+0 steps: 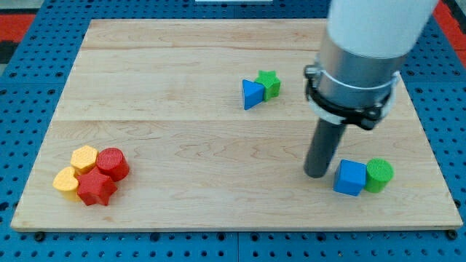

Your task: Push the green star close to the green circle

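Green star (pixel 270 82) well up-left of my tip (pixel 316 175).

The small green star-shaped block (pixel 270 83) is lying flat toward the board's upper middle. The green round cylinder block (pixel 379 175) is standing upright near the view's lower right, well apart from it.
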Tool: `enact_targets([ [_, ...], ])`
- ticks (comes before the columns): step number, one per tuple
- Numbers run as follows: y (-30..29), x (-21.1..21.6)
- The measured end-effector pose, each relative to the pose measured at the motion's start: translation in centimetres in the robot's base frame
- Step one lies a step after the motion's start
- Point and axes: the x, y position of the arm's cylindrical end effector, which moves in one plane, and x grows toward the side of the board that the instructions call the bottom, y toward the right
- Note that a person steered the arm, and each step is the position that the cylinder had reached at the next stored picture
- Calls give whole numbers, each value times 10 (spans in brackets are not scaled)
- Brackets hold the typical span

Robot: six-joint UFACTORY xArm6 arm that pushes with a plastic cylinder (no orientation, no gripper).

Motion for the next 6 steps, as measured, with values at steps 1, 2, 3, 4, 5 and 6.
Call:
enact_targets([
  [1, -64, -22],
  [2, -116, -65],
  [3, -136, -119],
  [4, -138, -170],
  [5, -116, -187],
  [6, -80, -187],
])
